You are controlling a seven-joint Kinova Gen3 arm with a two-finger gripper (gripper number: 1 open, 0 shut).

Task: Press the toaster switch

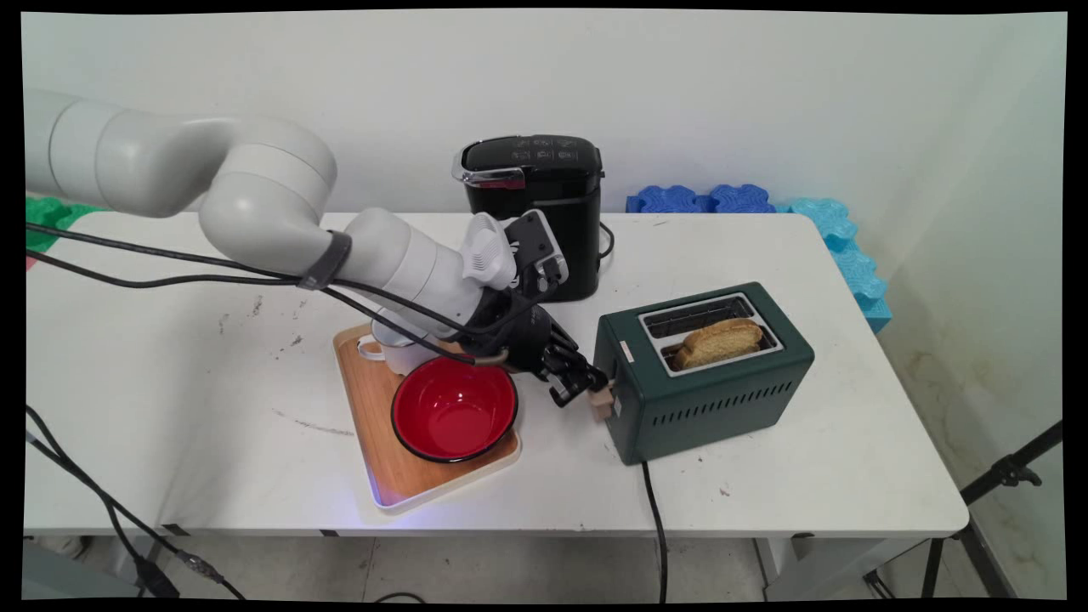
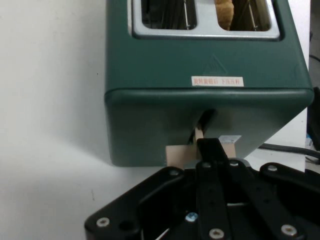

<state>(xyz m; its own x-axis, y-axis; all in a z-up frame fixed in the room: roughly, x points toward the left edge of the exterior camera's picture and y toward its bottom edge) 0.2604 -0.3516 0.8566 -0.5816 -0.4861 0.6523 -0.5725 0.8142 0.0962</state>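
White table bearing a green toaster, bread in one slot. Left of the toaster: wooden tray with red bowl and white mug. Behind the toaster: black coffee machine. Gripper, fingers closed together, presses the toaster's tan lever.

Claw low at toaster's left end.
Fingertips touch the tan lever. Toast sits in the near slot, right of claw. Red bowl and white cup on tray just left; coffee maker behind.
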